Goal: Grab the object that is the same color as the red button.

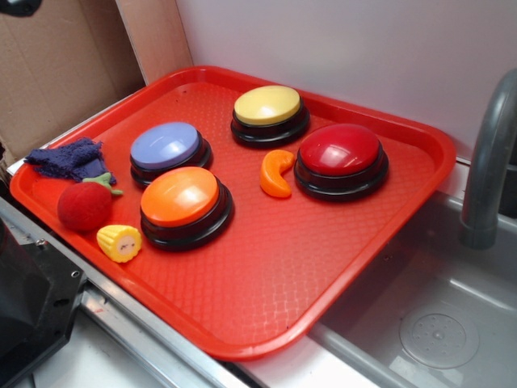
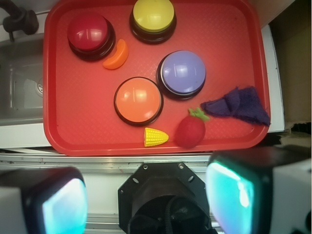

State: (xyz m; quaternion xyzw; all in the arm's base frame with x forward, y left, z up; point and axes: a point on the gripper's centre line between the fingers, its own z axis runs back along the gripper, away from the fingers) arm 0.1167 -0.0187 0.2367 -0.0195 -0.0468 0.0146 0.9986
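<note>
The object, a small fuzzy red toy fruit point(image 1: 84, 205) point(image 2: 190, 130) with a green stem, lies on the red tray point(image 1: 307, 267) near its front left corner, beside a yellow toy corn point(image 1: 119, 242). The red button point(image 1: 339, 150) point(image 2: 88, 31) sits at the tray's back right, a glossy dark-red dome on a black base. In the wrist view my gripper point(image 2: 146, 200) hangs high above the robot's black base, off the tray's near edge. It is open, its fingers point(image 2: 231, 195) wide apart with nothing between them. It is far from the fruit.
On the tray also stand an orange button point(image 1: 179, 196), a purple button point(image 1: 166, 145) and a yellow button point(image 1: 267, 105). An orange crescent toy point(image 1: 276, 173) and a dark blue cloth point(image 1: 69, 158) lie there too. A sink point(image 1: 436, 323) with a grey faucet point(image 1: 485, 162) is to the right.
</note>
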